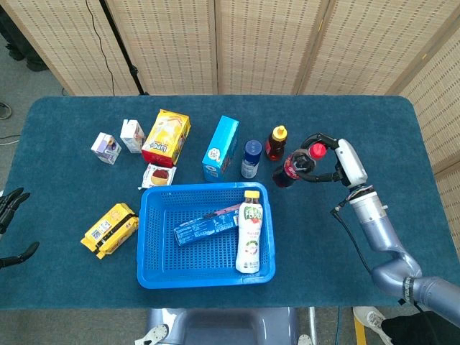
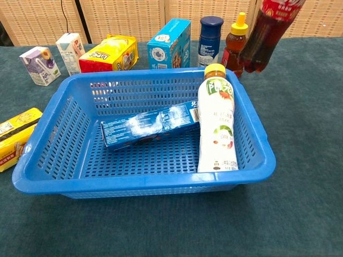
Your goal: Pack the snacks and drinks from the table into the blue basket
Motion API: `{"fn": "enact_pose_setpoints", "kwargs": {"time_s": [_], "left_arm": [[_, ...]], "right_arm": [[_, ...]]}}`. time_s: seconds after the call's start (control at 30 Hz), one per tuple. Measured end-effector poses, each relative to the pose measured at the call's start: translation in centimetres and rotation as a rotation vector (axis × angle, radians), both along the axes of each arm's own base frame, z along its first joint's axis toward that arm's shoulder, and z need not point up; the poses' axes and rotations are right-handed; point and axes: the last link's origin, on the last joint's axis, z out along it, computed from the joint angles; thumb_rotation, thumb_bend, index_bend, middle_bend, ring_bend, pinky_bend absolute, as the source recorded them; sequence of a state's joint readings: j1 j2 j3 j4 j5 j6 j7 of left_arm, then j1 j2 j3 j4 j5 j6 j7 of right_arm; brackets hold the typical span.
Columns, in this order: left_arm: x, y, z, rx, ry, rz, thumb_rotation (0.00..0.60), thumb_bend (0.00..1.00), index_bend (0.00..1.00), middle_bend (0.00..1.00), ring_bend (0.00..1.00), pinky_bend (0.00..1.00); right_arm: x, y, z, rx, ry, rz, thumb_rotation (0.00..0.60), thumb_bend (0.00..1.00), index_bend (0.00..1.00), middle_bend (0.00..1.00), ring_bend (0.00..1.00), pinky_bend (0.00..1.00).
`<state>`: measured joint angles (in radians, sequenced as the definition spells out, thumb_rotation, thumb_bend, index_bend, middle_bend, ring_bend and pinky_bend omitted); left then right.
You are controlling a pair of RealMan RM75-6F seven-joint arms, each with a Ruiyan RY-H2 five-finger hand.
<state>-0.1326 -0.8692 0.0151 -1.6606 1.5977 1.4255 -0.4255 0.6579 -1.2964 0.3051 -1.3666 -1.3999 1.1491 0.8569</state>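
My right hand [image 1: 332,162] grips a cola bottle [image 1: 293,166] with a red cap, lifted off the table and tilted, just right of the blue basket [image 1: 149,241]. In the chest view the cola bottle [image 2: 266,35] hangs tilted above the table, and the hand is out of frame. Inside the blue basket [image 2: 252,140] lie a white drink bottle [image 2: 216,120] and a flat blue snack box [image 2: 147,124]. My left hand [image 1: 13,223] is at the far left edge, fingers apart, holding nothing.
Behind the basket stand a honey bottle [image 1: 276,142], a dark blue can [image 1: 251,158], a blue carton [image 1: 221,147], a yellow-red snack bag [image 1: 166,137], two small drink cartons [image 1: 119,141] and a small wrapped snack packet. A yellow packet [image 1: 109,228] lies left of the basket.
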Motion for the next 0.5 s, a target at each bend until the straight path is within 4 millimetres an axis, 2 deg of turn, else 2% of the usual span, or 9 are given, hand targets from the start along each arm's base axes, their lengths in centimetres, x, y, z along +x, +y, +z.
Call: {"fn": "enact_pose_setpoints", "kwargs": {"time_s": [0.13,0.23,0.37,0.5], "left_arm": [[0.1,-0.4,0.0,-0.014,0.002,-0.026,0.6,0.28,0.0,0.0,0.0,0.0],[0.0,-0.6,-0.1,-0.019,0.002,-0.029,0.6,0.28,0.0,0.0,0.0,0.0],[0.0,-0.6,-0.2,-0.022,0.009,-0.026,0.6,0.28,0.0,0.0,0.0,0.0],[0.0,-0.5,-0.4,-0.027,0.013,-0.023,0.6,0.28,0.0,0.0,0.0,0.0]], "right_arm": [[2.0,2.1,2.5,-0.012,-0.054,0.069,0.6,0.65,0.59,0.63,0.59,0.52],[4.0,3.9,3.4,0.02,-0.086,0.119,0.6,0.65,0.59,0.63,0.59,0.52],[7.0,6.3,3.5,0.113,-0.109,0.192,0.6,0.65,0.59,0.63,0.59,0.52],[9.9,8.2,2.4,0.231,-0.118,0.247,0.6,0.65,0.59,0.63,0.59,0.52]]}}
